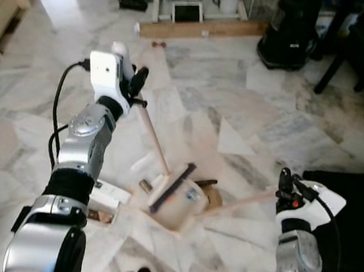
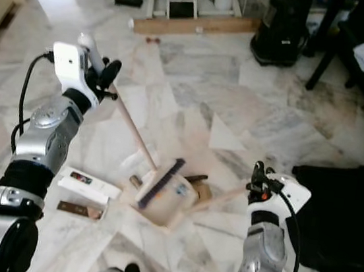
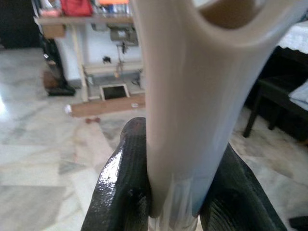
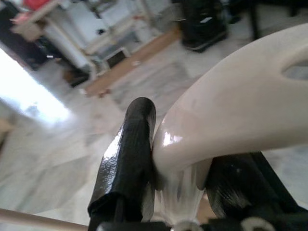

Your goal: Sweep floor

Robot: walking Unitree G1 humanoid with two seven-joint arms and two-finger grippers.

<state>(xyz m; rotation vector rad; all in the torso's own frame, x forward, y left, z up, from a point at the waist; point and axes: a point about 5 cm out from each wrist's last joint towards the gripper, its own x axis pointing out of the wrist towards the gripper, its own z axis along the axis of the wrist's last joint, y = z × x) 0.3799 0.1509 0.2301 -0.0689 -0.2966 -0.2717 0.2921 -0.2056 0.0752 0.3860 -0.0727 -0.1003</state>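
**Sweeping debris into the dustpan**

The left gripper (image 1: 137,84) pinches the broom handle (image 1: 155,139) at its top end, jaws clamped on it. The right gripper (image 1: 286,186) pinches the dustpan handle (image 1: 243,202) likewise. The broom head (image 1: 172,188) lies on the dustpan (image 1: 183,206) at 6 o'clock, near the feet. Recommended: hold the pan steady and flat on the marble floor (image 1: 270,120), and draw short strokes toward it.

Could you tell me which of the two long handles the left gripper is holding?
The left gripper holds the broom handle, the one ending at the dark bristles; the dustpan handle runs toward the right gripper.
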